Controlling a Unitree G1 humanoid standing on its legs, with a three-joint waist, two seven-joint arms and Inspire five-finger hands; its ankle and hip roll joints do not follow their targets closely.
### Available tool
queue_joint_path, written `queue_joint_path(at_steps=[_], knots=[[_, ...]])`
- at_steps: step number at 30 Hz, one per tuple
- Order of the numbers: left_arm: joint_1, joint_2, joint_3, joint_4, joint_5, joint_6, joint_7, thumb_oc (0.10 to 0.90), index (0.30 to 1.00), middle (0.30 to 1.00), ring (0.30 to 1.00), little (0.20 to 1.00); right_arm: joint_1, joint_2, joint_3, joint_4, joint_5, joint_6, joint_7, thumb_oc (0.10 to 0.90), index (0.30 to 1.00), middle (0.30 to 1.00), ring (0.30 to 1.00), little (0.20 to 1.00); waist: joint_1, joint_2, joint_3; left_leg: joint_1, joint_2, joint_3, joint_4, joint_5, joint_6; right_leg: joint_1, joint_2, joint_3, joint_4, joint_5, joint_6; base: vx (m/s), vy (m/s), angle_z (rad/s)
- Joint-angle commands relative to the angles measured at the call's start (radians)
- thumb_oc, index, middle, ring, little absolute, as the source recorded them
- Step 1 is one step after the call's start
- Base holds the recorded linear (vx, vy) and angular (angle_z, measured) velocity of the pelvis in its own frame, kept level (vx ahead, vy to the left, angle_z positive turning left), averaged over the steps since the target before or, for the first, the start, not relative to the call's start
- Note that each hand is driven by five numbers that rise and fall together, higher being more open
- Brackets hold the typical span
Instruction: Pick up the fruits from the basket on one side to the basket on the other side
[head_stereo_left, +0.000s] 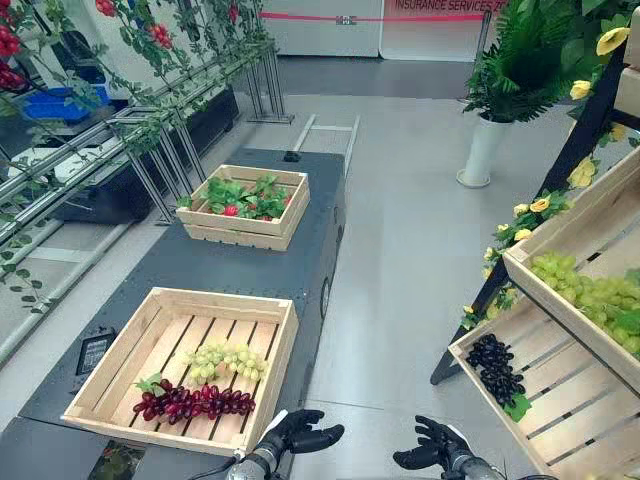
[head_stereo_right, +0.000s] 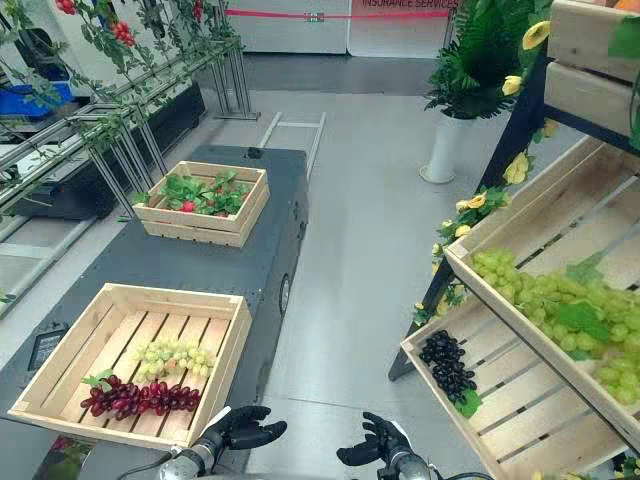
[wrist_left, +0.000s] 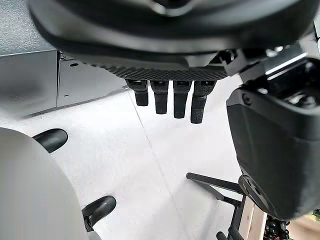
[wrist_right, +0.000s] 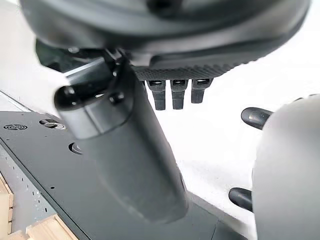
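On my left, the near crate (head_stereo_left: 115, 365) on the cart (head_stereo_left: 240, 265) holds grape bunches (head_stereo_left: 225, 360); a far crate (head_stereo_left: 235, 232) sits behind it. On my right, shelf crates (head_stereo_left: 570, 400) hold grapes (head_stereo_left: 495, 370).

Two crates (head_stereo_left: 215, 297) on the table (head_stereo_left: 250, 265), one green grape bunch (head_stereo_left: 225, 360), one red bunch (head_stereo_left: 200, 402).

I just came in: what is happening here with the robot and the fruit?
Nothing is held yet. The left hand and right hand hang open and empty over the floor. The near crate holds red grapes and green grapes; black grapes lie in the shelf crate.
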Motion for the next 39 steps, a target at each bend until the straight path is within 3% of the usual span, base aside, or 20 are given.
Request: queue_joint_path(at_steps=[1,7,10,12,17,22,26,30,33,34,39], knots=[[-0.097,-0.023,-0.014,0.054,0.002,-0.018,0.012,0.800,0.900,0.900,0.900,0.900,-0.089,-0.001,0.014,0.029,0.010,-0.025,0.020,0.800,0.900,0.900,0.900,0.900,0.007,-0.021,0.046,0.021,-0.066,0.051,0.009,-0.111,0.036,0.044,0.018,0.028,0.027,-0.080,-0.012,-0.18,0.136,1.38],[-0.093,-0.022,-0.026,0.058,0.076,0.001,0.031,0.800,0.900,0.900,0.900,0.900,-0.085,0.007,0.019,0.031,0.014,-0.021,0.020,0.800,0.900,0.900,0.900,0.900,0.003,-0.023,0.040,0.025,-0.066,0.051,0.009,-0.115,0.034,0.051,0.020,0.031,0.017,-0.076,-0.011,0.01,-0.004,0.00],[-0.088,-0.026,-0.054,0.059,0.079,0.035,-0.087,0.800,0.900,0.900,0.900,0.900,-0.084,0.005,0.021,0.030,0.012,-0.023,0.027,0.800,0.900,0.900,0.900,0.900,-0.003,-0.019,0.037,0.020,-0.064,0.054,0.009,-0.115,0.033,0.044,0.023,0.041,0.015,-0.074,-0.010,0.00,0.000,0.00],[-0.087,-0.024,-0.070,0.060,0.093,0.020,-0.096,0.800,0.900,0.900,0.900,0.900,-0.086,0.001,0.023,0.028,0.012,-0.029,0.038,0.800,0.900,0.900,0.900,0.900,-0.010,-0.016,0.037,0.018,-0.064,0.057,0.009,-0.114,0.033,0.040,0.025,0.051,0.016,-0.073,-0.010,0.00,0.000,0.00],[-0.105,-0.005,-0.115,0.031,0.172,-0.049,-0.013,0.800,0.900,0.900,0.900,0.900,-0.088,-0.006,0.031,0.013,0.046,-0.062,0.060,0.800,0.900,0.900,0.900,0.900,-0.023,-0.006,0.043,0.016,-0.065,0.067,0.009,-0.112,0.033,0.032,0.024,0.060,0.018,-0.070,-0.008,-0.01,-0.004,-0.02],[-0.133,0.025,-0.114,-0.023,0.147,-0.143,0.123,0.800,0.900,0.900,0.900,0.900,-0.091,-0.025,0.028,-0.004,0.078,-0.051,0.059,0.800,0.900,0.900,0.900,0.900,-0.027,0.006,0.057,0.005,-0.068,0.074,0.009,-0.108,0.035,0.019,0.016,0.061,0.019,-0.068,-0.005,-0.02,0.023,-0.12],[-0.147,0.073,-0.115,-0.126,0.226,-0.220,0.210,0.800,0.900,0.900,0.900,0.900,-0.099,-0.049,0.024,-0.012,0.070,-0.040,0.064,0.800,0.900,0.900,0.900,0.900,-0.021,0.015,0.067,0.001,-0.069,0.073,0.009,-0.104,0.035,0.017,0.013,0.055,0.018,-0.065,-0.005,-0.02,0.037,0.02],[-0.159,0.183,-0.065,-0.347,0.223,-0.235,0.304,0.800,0.900,0.900,0.900,0.900,-0.088,-0.078,0.022,-0.034,0.064,-0.037,0.063,0.800,0.900,0.900,0.900,0.900,-0.007,0.024,0.070,-0.002,-0.071,0.061,0.009,-0.101,0.035,0.023,0.009,0.042,0.011,-0.064,-0.006,0.01,0.037,0.02],[-0.145,0.253,0.023,-0.471,0.145,-0.262,0.331,0.800,0.900,0.900,0.900,0.900,-0.067,-0.084,0.010,-0.050,0.056,-0.042,0.056,0.800,0.900,0.900,0.900,0.900,0.008,0.025,0.068,-0.007,-0.074,0.049,0.009,-0.096,0.033,0.027,0.005,0.029,0.008,-0.065,-0.008,0.00,0.004,0.02],[-0.137,0.291,0.096,-0.550,0.118,-0.256,0.330,0.800,0.900,0.900,0.900,0.900,-0.049,-0.081,0.000,-0.062,0.051,-0.045,0.042,0.800,0.900,0.900,0.900,0.900,0.022,0.024,0.070,-0.012,-0.076,0.042,0.009,-0.092,0.032,0.027,0.002,0.017,0.009,-0.066,-0.009,0.00,0.006,0.08],[-0.159,0.369,0.215,-0.634,0.223,-0.215,0.384,0.800,0.900,0.900,0.900,0.900,-0.025,-0.078,-0.007,-0.076,0.034,-0.051,0.022,0.800,0.900,0.900,0.900,0.900,0.039,0.022,0.077,-0.023,-0.080,0.023,0.009,-0.084,0.029,0.023,-0.005,-0.004,0.020,-0.071,-0.015,0.00,0.016,0.17]])
